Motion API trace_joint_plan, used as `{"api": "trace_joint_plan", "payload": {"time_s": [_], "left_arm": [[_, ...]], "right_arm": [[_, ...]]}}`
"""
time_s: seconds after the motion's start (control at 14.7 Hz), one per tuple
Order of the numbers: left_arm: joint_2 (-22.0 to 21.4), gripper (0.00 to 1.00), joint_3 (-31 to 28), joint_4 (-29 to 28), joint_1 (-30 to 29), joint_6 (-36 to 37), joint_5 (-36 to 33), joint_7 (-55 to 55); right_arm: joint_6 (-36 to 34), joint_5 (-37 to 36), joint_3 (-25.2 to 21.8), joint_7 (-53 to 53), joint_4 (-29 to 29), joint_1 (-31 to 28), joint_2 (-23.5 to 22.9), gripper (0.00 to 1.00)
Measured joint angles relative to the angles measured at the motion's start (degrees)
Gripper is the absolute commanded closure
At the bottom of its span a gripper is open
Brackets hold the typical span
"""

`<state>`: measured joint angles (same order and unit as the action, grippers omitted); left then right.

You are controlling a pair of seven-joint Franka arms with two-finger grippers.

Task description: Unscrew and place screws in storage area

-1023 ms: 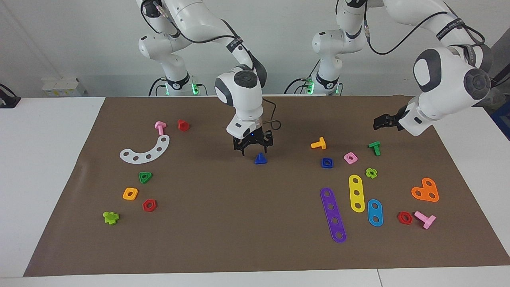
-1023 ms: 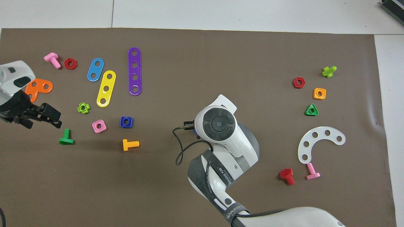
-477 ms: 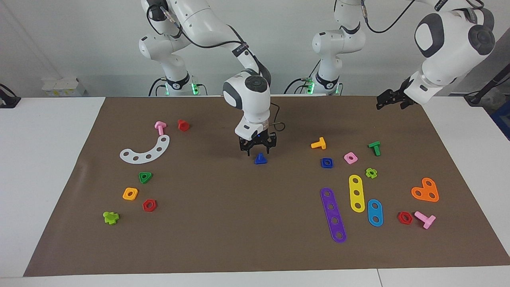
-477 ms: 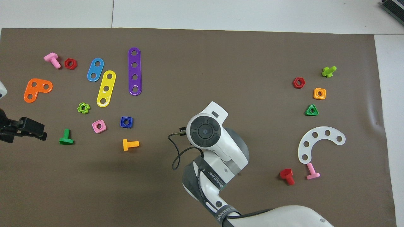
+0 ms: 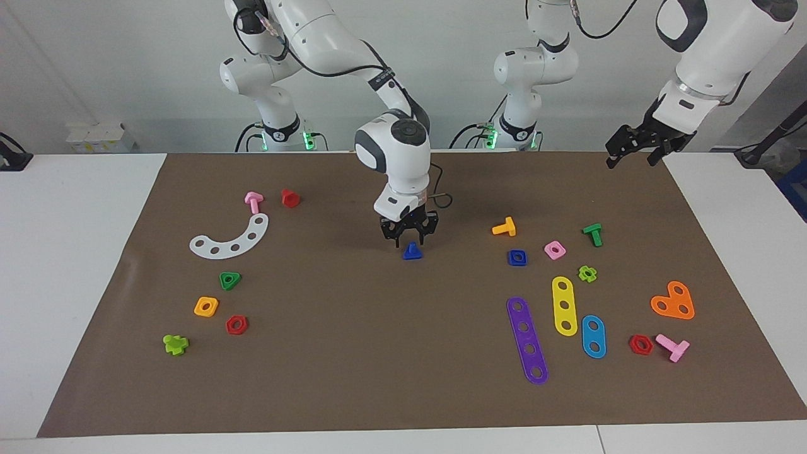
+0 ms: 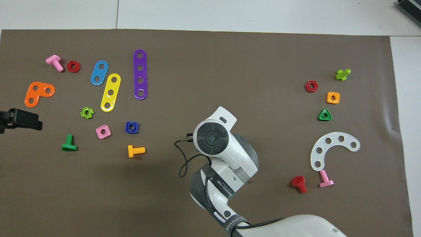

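The dark-blue bolt (image 5: 412,251) with the triangular head stands on the brown mat at mid-table, head down. My right gripper (image 5: 410,237) hangs just above it, open, a finger on either side of its shank tip, not touching as far as I can see. In the overhead view the right arm's wrist (image 6: 212,138) hides the bolt. The storage area (image 5: 258,302) is the mat patch with the green triangular nut (image 5: 230,280), orange square nut (image 5: 206,306) and red hexagonal nut (image 5: 236,325), toward the right arm's end. My left gripper (image 5: 637,150) is open, raised over the mat's edge.
A blue square nut (image 5: 517,257), orange bolt (image 5: 504,227), pink nut (image 5: 555,250), green bolt (image 5: 592,234) and coloured strips (image 5: 527,339) lie toward the left arm's end. A white curved strip (image 5: 231,240), pink bolt (image 5: 253,202) and red bolt (image 5: 290,198) lie nearer the robots than the storage area.
My left arm has lifted and drawn back toward the mat's edge. My right gripper has turned and settled closer over the blue bolt, which has not moved.
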<state>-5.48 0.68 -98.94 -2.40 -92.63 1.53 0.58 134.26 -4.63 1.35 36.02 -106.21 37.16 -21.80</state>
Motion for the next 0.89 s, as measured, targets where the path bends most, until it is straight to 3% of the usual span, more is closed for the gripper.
{"api": "trace_joint_plan", "payload": {"time_s": [0.48,0.55,0.61,0.89], "left_arm": [[0.17,0.00,0.01,-0.15,0.00,-4.08,0.00,0.75],[0.17,0.00,0.01,-0.17,0.00,-4.19,0.00,0.77],[0.17,0.00,0.01,-0.20,0.00,-4.24,0.00,0.80],[0.20,0.00,0.01,-0.26,0.00,-6.05,0.00,0.91]], "right_arm": [[2.19,-0.07,0.00,0.89,0.02,0.23,-0.05,0.72],[2.19,-0.08,-0.01,0.89,-0.05,0.23,-0.06,0.81],[2.19,-0.09,-0.03,0.90,-0.14,0.23,-0.09,0.99],[2.19,-0.12,-0.40,2.80,-0.21,0.08,0.05,1.00]]}}
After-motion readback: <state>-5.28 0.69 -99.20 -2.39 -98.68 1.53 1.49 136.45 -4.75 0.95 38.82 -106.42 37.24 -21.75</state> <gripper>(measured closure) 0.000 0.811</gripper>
